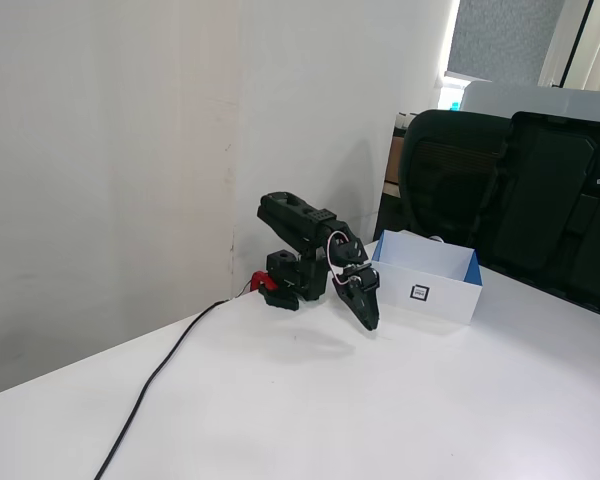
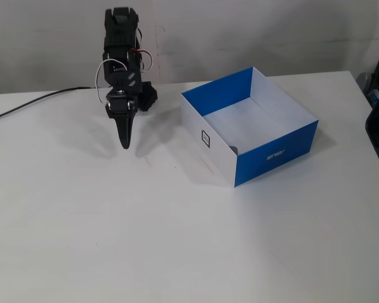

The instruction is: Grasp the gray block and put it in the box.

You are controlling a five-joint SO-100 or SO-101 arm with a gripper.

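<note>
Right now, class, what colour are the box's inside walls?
Blue and white, best seen in the fixed view looking down on the box.

The scene is covered by two fixed views. In one, the table (image 1: 310, 420) is seen from low and far off, near its surface, looking across toward a white wall (image 1: 110, 150) and dark chairs (image 1: 510, 190); the arm (image 1: 305, 250) and the box (image 1: 425, 278) appear small and distant. In the other, the table (image 2: 177, 240) is seen from higher and closer, looking steeply down toward the wall (image 2: 240, 31) behind the arm (image 2: 122, 60). Both views share the arm, the box (image 2: 275, 151) with its marker, the cable (image 1: 155, 375) and the tabletop between them.
</note>
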